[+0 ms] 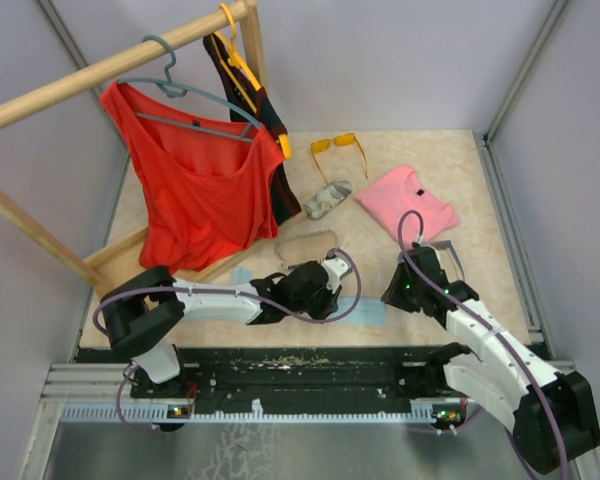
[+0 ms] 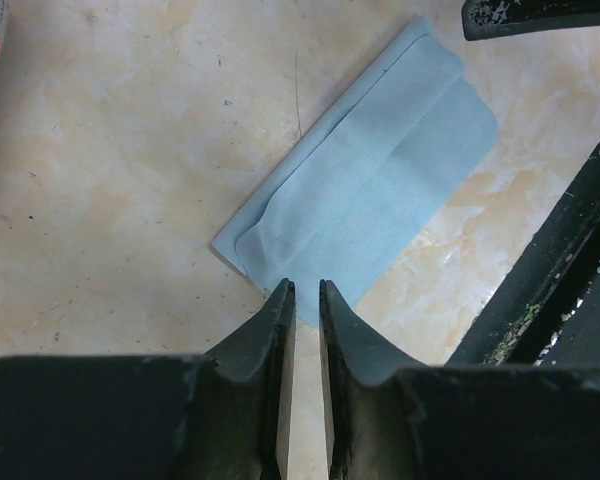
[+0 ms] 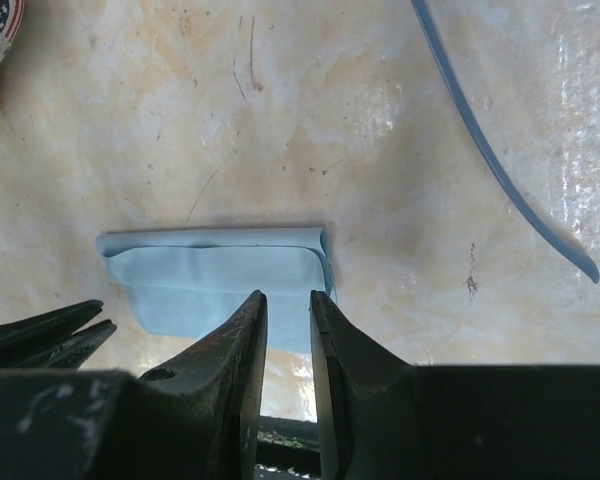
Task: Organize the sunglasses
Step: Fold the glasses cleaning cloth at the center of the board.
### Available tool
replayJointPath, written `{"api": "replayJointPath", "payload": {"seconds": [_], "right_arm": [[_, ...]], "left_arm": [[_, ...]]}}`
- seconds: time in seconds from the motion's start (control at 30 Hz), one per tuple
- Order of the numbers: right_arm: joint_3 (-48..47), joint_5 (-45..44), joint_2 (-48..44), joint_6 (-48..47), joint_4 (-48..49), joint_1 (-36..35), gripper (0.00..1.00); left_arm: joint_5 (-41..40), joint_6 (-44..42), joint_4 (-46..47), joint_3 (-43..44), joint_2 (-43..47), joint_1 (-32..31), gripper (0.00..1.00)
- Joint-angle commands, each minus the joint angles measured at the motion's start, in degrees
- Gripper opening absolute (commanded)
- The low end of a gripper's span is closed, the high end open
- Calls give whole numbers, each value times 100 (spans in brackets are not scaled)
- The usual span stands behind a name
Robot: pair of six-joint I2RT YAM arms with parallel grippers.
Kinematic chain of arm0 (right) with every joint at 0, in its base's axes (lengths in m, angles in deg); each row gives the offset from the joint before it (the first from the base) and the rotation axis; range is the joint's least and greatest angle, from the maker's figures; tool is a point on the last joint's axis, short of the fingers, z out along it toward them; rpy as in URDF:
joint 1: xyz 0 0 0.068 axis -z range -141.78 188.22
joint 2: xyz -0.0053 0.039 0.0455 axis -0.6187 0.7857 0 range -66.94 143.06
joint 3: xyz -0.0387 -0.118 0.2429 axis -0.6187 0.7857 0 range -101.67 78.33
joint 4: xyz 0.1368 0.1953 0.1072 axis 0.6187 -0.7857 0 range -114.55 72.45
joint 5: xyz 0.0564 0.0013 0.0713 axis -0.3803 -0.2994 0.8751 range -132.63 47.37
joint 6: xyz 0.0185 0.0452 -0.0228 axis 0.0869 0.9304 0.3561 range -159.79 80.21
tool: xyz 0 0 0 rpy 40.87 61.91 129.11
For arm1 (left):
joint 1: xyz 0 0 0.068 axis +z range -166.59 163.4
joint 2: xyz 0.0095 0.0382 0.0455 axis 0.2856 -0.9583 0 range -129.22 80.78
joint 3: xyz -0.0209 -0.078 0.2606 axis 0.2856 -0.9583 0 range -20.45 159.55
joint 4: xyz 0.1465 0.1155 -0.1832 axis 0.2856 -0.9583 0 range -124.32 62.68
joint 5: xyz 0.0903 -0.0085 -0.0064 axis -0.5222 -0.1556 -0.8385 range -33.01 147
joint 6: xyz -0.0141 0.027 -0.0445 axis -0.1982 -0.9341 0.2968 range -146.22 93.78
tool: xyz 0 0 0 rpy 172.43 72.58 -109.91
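The orange sunglasses [image 1: 338, 145] lie on the far part of the counter [image 1: 460, 165], between the red top [image 1: 195, 190] and the pink shirt [image 1: 408, 205]. A patterned case [image 1: 327, 200] sits just near of them. At the near middle, the left end effector [image 2: 302, 290] is released, its jaws slightly apart and empty at the edge of a blue cloth [image 2: 380, 190]. The right end effector [image 3: 287, 297] is also released, with a narrow empty gap over that cloth.
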Motion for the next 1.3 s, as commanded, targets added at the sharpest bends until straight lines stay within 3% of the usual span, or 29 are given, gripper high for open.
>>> {"api": "replayJointPath", "payload": {"seconds": [0.0, 0.2, 0.43, 1.03, 1.27], "right_arm": [[-114, -220, -64, 102, 74, -53, 25], [-349, -335, 467, -128, 334, -53, 26], [-620, -381, 1203, -335, 545, -53, 26], [-920, -104, 2121, -809, 1217, -52, 15], [-939, -163, 2092, -764, 1206, -53, 15]], "left_arm": [[-30, 177, 245, -64, 288, -44, 22], [-525, 582, -103, 197, 369, 71, 26], [-406, 899, -393, 516, 99, 390, 36], [-415, 1100, -371, 418, -89, 561, 32], [-46, 915, -389, 724, -355, 619, 41]]}}
